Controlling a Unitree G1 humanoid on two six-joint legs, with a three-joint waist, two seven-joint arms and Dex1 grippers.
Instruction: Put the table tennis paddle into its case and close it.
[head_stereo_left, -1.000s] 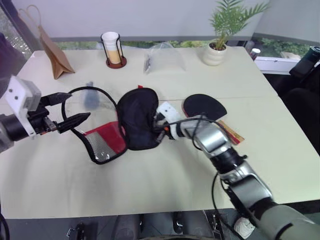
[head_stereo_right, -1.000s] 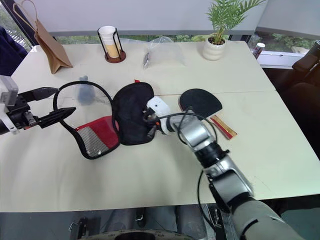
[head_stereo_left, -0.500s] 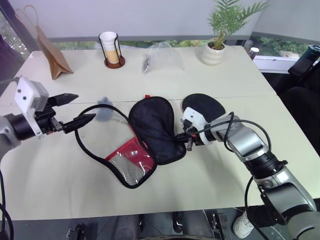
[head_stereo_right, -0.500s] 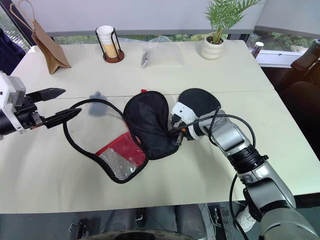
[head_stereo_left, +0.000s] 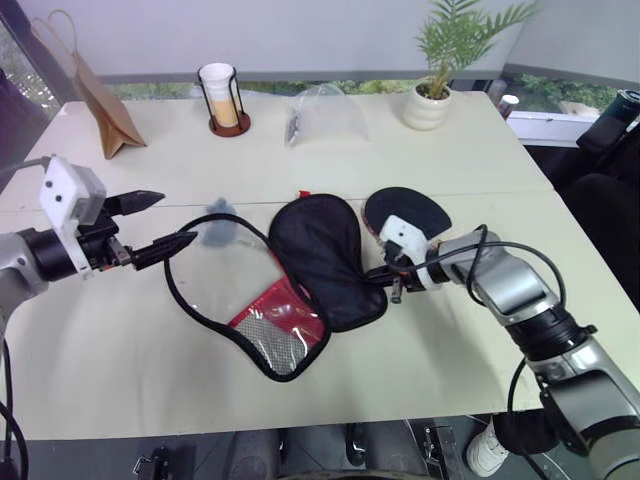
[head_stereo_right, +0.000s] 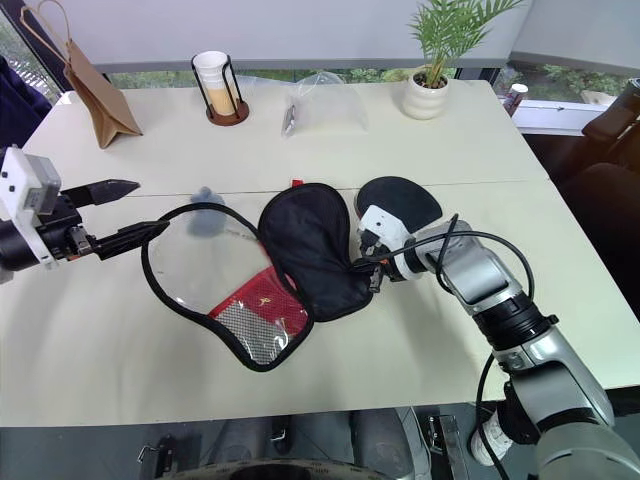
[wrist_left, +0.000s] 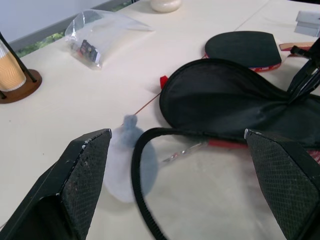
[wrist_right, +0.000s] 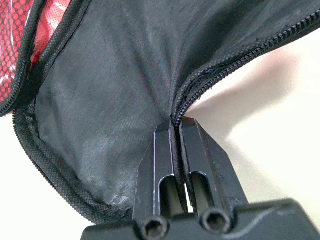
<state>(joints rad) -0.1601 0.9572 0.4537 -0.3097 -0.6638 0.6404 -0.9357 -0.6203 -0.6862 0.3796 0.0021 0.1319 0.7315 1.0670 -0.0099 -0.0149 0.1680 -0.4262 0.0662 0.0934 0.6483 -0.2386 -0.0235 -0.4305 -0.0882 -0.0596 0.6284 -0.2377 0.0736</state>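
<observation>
The table tennis paddle (head_stereo_left: 406, 211) lies flat near the table's (head_stereo_left: 120, 370) middle, its handle running toward the right edge and mostly hidden behind the right gripper (head_stereo_right: 374, 272). That claw, pressed together on the zip edge of the case (head_stereo_right: 306, 250), sits just beside the blade and is the nearer. The case sprawls unzipped to the paddle's left. The left gripper (head_stereo_left: 165, 221), fingers spread, hovers by the case's far loop.

Bright, even daylight enters from the windows behind the cream table (head_stereo_left: 120, 370); shadows are soft, and close wrist views blur slightly.
</observation>
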